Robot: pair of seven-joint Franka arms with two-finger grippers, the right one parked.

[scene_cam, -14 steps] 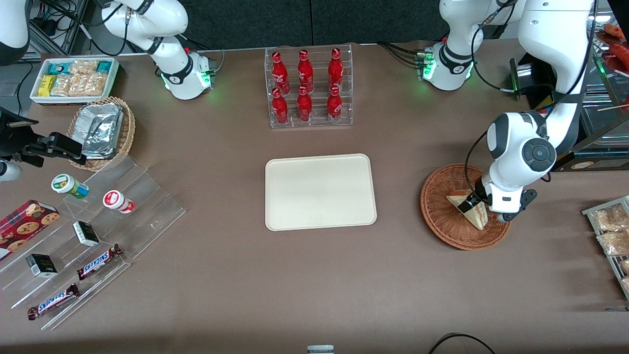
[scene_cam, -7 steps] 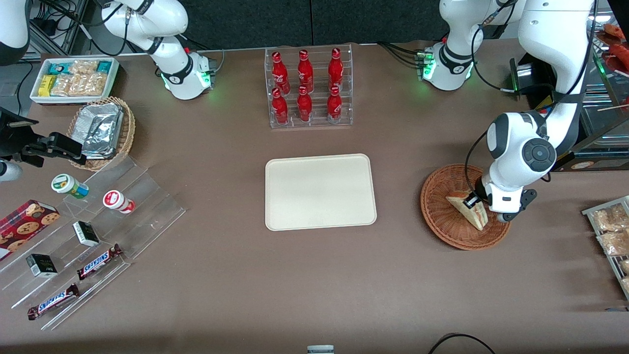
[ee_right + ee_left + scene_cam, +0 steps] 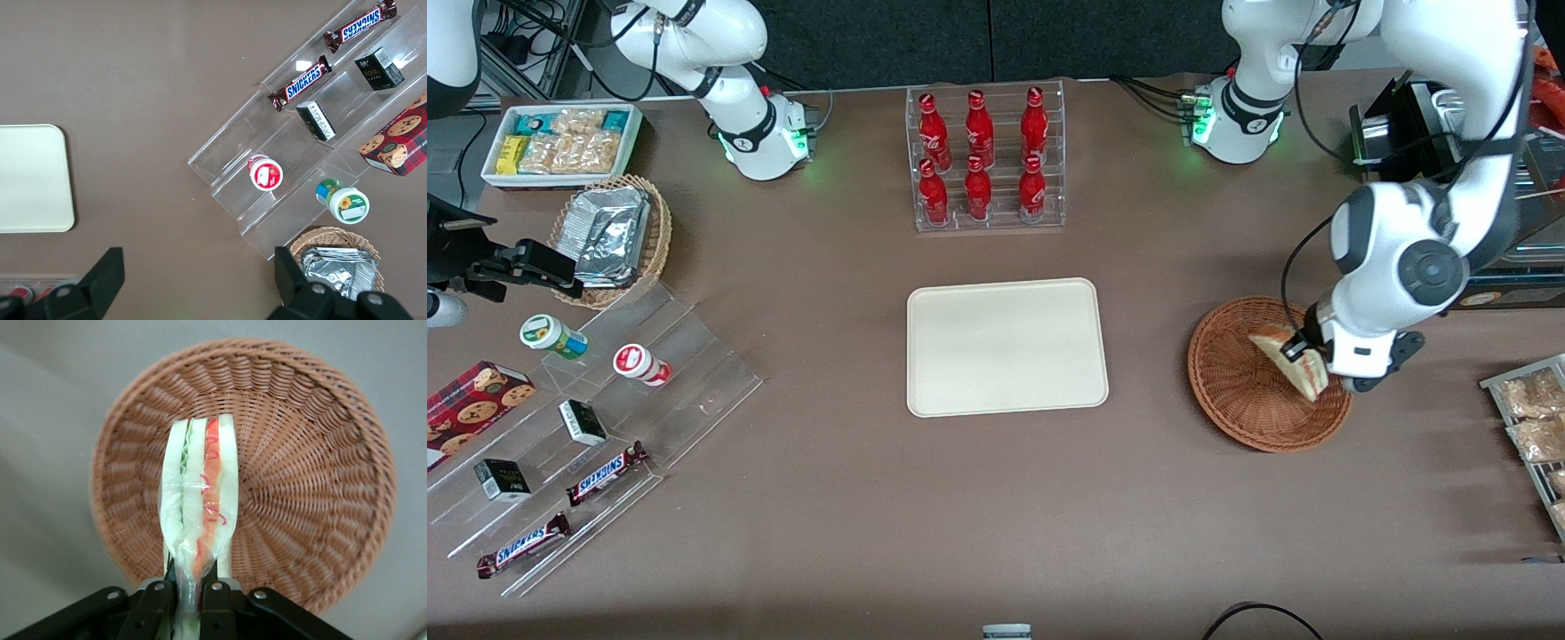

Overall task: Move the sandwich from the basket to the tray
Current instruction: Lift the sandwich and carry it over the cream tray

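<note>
Gripper clamped on the sandwich, black fingers pinching its narrow end. Sandwich hangs above the basket, lifted clear of the weave. Wedge in clear film, glossy and crinkled: pale bread slabs, with red-orange and thin green filling streaks along the cut edge.

Front view: sandwich over the basket's side toward the working arm's end, tilted, gripper under the white wrist.

Basket: round, shallow, reddish-brown wicker, ribs radiating from a tight woven centre, braided rim; nothing else in it.

Tray: flat, cream, smooth, rounded corners, low rim, bare. Sits well apart from the basket, toward the parked arm's end.

Table: matte brown surface.
</note>
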